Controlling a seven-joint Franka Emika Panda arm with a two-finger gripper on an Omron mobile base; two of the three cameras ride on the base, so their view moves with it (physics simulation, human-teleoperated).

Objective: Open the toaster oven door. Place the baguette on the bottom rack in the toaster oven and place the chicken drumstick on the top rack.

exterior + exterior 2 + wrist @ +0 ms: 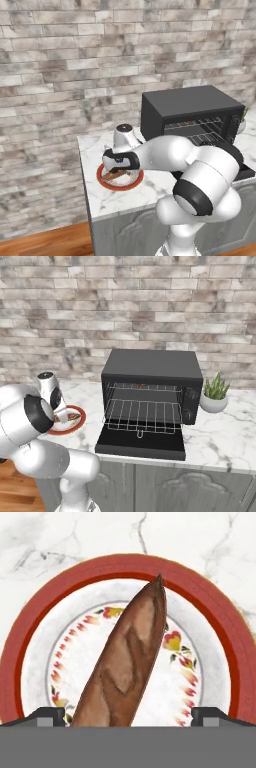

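Your claw (128, 716) is hanging wide open, gripping nothing; the baguette (125, 662) is lying between its tips, running toward upper right across the red-rimmed plate (30, 627).

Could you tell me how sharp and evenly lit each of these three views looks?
Left base view: soft, flat light, a faint shadow under the matte black toaster oven. Right base view: similar, silver wire racks legible, no glare. Hand view: long brown baguette crisp on the red-rimmed floral plate, edges slightly blocky, open gripper over it.
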